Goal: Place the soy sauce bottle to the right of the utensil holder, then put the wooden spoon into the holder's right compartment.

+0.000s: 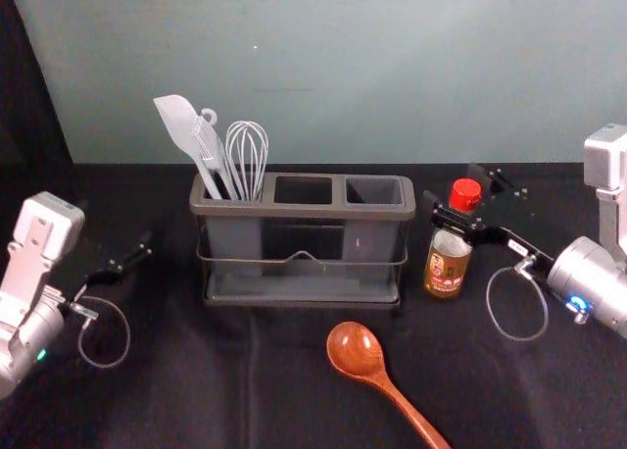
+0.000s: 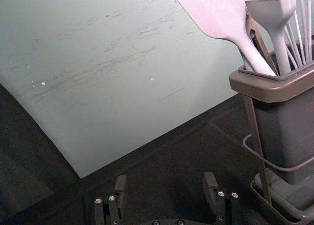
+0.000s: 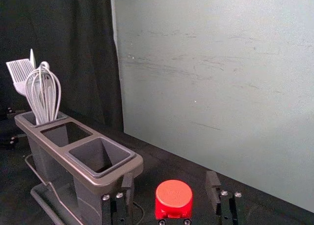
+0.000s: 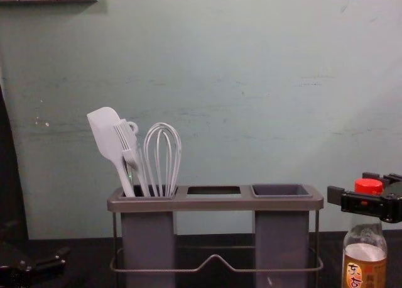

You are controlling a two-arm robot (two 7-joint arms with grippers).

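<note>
**Slide off slowly, don't tip the bottle**

The wooden spoon lies near and can wait. The right claw should probably slide out toward near right, spread wide as now. The soy sauce bottle stands between its fingers, just right of the holder. The left claw is parked at left, spread.

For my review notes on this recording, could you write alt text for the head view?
The right claw is open around the top of the upright soy sauce bottle, right of the utensil holder. White utensils stand in the holder's left compartment; a wooden spoon lies in front. The left arm is at far left.
</note>
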